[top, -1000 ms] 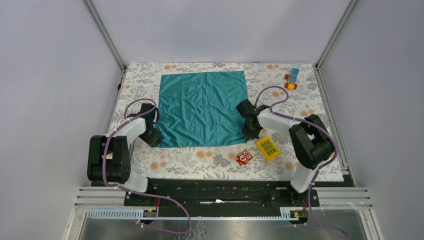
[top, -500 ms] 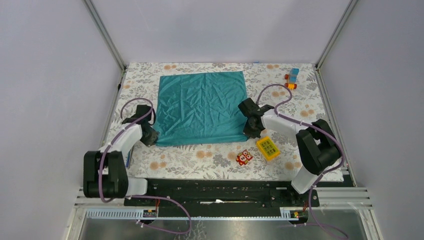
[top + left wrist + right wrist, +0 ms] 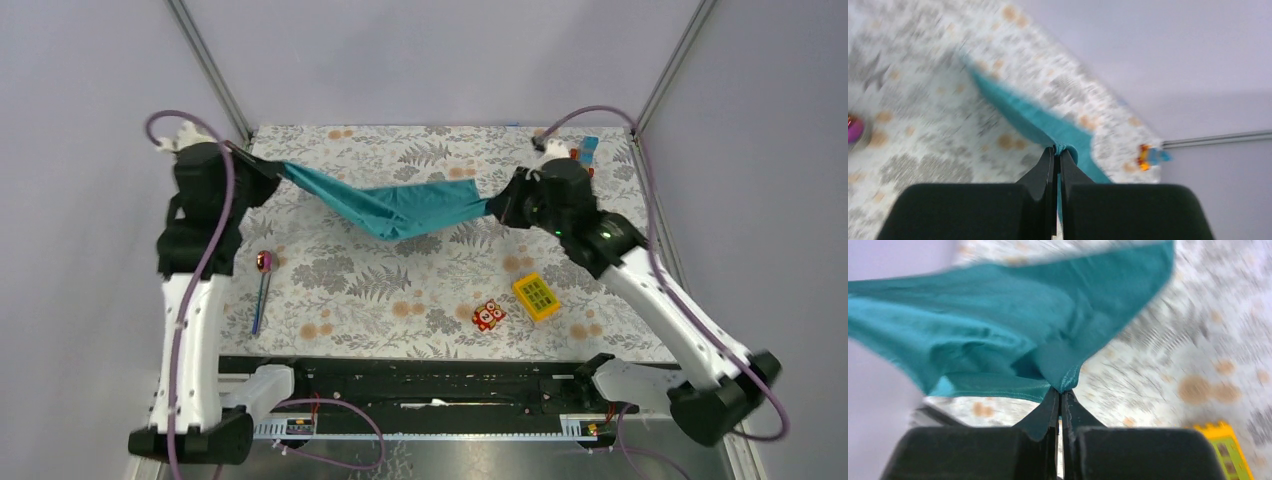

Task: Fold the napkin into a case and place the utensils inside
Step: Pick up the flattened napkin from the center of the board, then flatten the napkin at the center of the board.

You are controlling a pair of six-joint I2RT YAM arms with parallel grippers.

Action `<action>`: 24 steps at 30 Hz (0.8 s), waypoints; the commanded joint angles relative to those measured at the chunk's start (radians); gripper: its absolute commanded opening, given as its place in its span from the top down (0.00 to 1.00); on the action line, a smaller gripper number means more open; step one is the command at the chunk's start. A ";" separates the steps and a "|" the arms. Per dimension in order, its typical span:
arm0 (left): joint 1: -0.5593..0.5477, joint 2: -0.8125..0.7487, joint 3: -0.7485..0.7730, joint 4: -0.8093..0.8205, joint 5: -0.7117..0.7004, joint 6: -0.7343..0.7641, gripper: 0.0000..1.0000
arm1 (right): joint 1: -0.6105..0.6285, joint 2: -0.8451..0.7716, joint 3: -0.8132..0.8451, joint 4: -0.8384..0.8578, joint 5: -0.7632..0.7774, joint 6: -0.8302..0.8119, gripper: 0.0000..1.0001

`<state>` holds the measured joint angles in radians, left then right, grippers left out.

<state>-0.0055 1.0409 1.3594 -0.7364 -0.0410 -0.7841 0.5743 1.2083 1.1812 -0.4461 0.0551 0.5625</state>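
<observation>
Left fingers (image 3: 1044, 171) and right fingers (image 3: 1046, 413) pinching napkin (image 3: 400, 205), wrist views motion-blurred

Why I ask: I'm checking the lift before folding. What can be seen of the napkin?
The napkin is plain teal fabric, thin, slightly shiny and creased. It hangs above the floral table cover, bunched into a sagging band strung between the two arms. The left tool is shut on its far-left end, and the right tool is shut on its far-right end. Whether its lowest fold touches the cover cannot be told.

Teal napkin (image 3: 400, 208), grey-orange floral tablecloth (image 3: 400, 285), yellow block (image 3: 536, 296).
</observation>
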 commanded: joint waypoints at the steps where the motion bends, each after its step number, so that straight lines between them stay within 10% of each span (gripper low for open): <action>1: 0.006 -0.131 0.196 0.033 0.059 0.036 1.00 | 0.006 -0.195 0.116 0.148 -0.275 -0.124 1.00; 9: 0.006 -0.299 0.345 0.131 -0.033 0.046 1.00 | 0.007 -0.352 0.168 0.346 -0.435 -0.022 1.00; 24: 0.006 -0.037 -0.068 0.523 -0.175 0.069 1.00 | -0.022 0.144 0.198 0.338 0.125 -0.074 1.00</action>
<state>-0.0048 0.8513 1.4101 -0.3798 -0.1734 -0.7406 0.5735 1.1816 1.3617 -0.1333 0.0475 0.5415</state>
